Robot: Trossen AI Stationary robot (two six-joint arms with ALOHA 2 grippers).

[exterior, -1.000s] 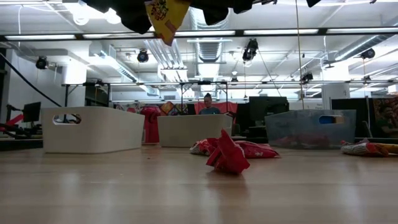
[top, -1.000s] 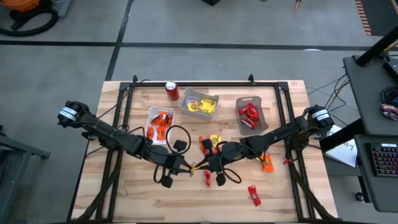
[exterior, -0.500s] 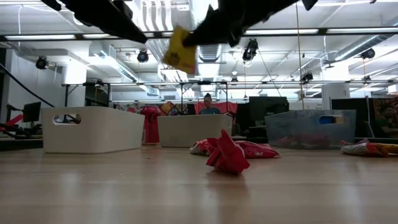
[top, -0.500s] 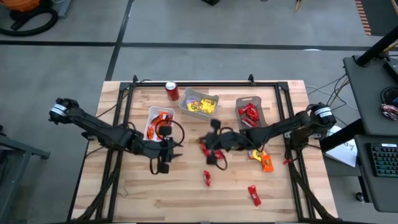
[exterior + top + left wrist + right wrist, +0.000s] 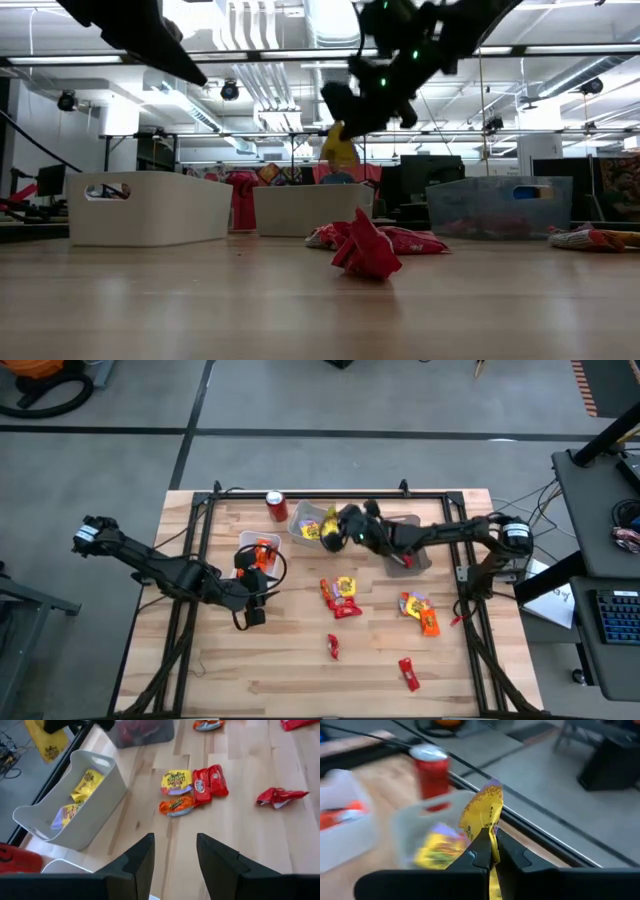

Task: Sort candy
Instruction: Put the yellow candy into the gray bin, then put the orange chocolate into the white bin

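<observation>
The right gripper (image 5: 336,530) hangs over the middle bin (image 5: 312,520), jaws clenched on a yellow candy (image 5: 482,815) that dangles above the yellow sweets inside. A red can (image 5: 277,507) stands just beside that bin. The left gripper (image 5: 252,612) waits near the left bin (image 5: 243,555), jaws released and holding nothing. More candy (image 5: 341,595) lies loose on the worktop (image 5: 300,670) in front of the middle bin, and red pieces fill the right bin (image 5: 418,550).

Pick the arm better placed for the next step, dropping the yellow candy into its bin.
Right. The right gripper is shut on the yellow candy, over the middle bin that holds yellow candies. The left gripper is open and empty, well above the table near the orange bin.
</observation>
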